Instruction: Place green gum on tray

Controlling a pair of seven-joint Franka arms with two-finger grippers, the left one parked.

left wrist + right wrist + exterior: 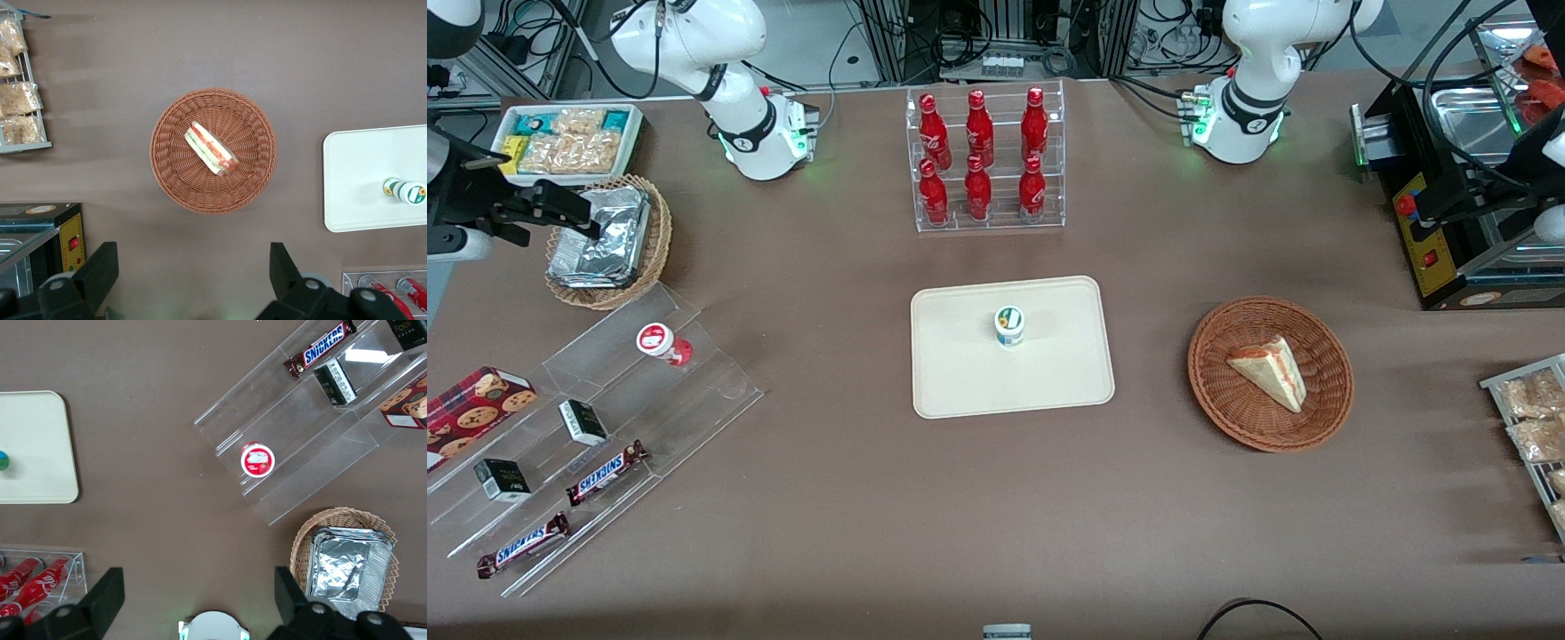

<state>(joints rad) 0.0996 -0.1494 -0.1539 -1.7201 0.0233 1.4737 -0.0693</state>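
The green gum, a small white bottle with a green-and-white lid, stands upright near the middle of the cream tray. It also shows in the left wrist view on the tray, and at the edge of the right wrist view on the tray. My right gripper is open and empty. It hangs high above the wicker basket of foil, toward the working arm's end of the table and well away from the tray. In its wrist view the gripper has bare table and part of a white robot arm's base between its fingers.
A red-lidded bottle stands on the clear stepped rack with Snickers bars and small boxes. A wicker basket with a foil container, a white snack box, a cola bottle rack and a sandwich basket surround the tray.
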